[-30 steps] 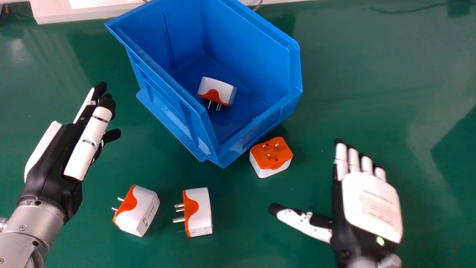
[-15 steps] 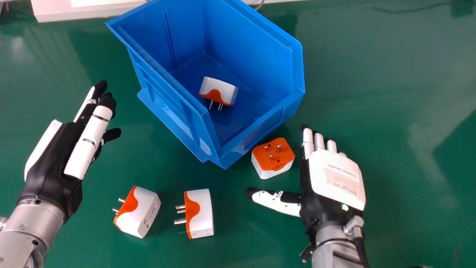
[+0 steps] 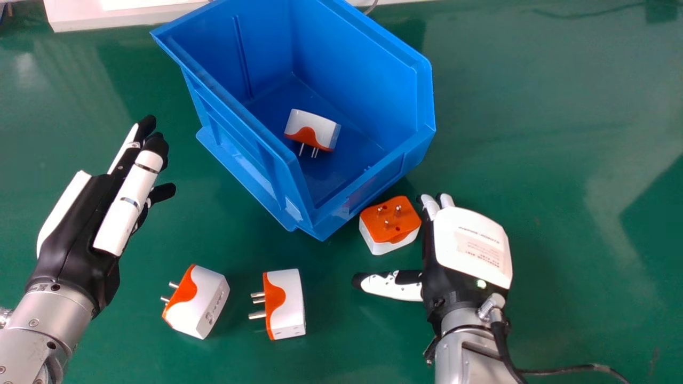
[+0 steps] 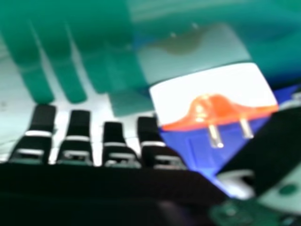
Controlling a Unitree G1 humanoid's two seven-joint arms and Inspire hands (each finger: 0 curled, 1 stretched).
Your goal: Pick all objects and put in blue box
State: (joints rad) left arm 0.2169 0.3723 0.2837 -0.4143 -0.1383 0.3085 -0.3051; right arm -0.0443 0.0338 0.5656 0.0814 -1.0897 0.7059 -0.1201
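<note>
In the head view my left hand point(image 3: 101, 213) is at the left, open and holding nothing. My right hand point(image 3: 472, 248) is open at the lower right, its fingers angled down beside an orange and white adapter point(image 3: 389, 224) that lies prongs up at the blue box's point(image 3: 368, 197) near corner. Its thumb points left, below that adapter. Another adapter point(image 3: 312, 130) lies inside the box. Two more, a tilted one point(image 3: 197, 301) and one point(image 3: 285, 304) to its right, lie in front. In the right hand view an adapter point(image 4: 214, 96) shows beyond my right hand's point(image 4: 77, 141) fingers and thumb.
The green table point(image 3: 560, 144) extends on both sides of the box. A white board point(image 3: 122, 16) lies along the far edge at the left. A black cable point(image 3: 565, 369) runs from my right wrist across the table at the lower right.
My right hand has moved left to the side of the prongs-up adapter, and its fingers have bent further down. The left hand and the adapters have stayed in place.
</note>
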